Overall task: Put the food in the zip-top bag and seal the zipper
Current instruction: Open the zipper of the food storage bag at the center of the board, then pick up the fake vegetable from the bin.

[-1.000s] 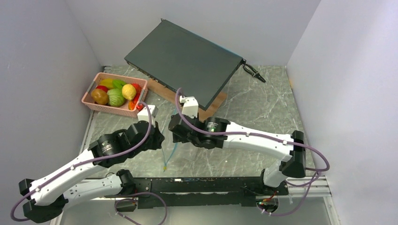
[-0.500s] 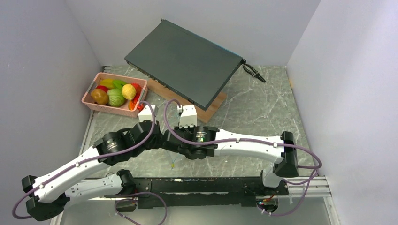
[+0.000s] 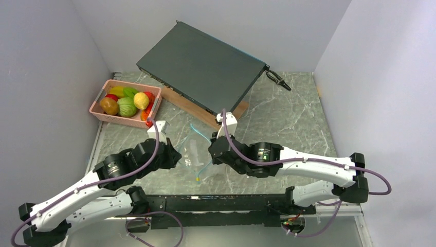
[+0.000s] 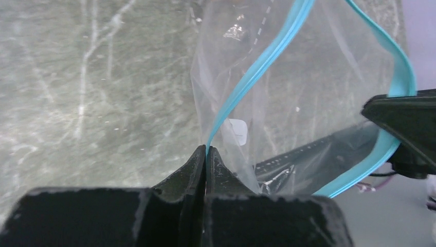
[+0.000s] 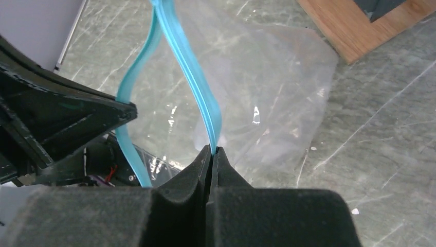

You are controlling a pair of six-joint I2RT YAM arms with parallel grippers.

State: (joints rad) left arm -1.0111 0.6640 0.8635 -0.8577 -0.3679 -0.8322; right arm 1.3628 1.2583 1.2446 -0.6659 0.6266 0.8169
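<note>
I have both arms on the zip-top bag, which hangs above the marble table between them, in front of the wooden board and the dark flat case.

Half a second ago the two wrists were crowded together over the middle and I couldn't see the bag. Now they have drawn apart, the right one swinging out to its own side, and the clear plastic shows between them.

The left gripper is pinched tight on one run of the teal zipper. The right gripper is clamped on the other run. In both wrist views the two runs bow away from each other, so the mouth is parted.

The zipper's yellowish end hangs toward the near edge.

The food hasn't moved. It sits piled in the pink basket at the far left, well apart from the bag.
</note>
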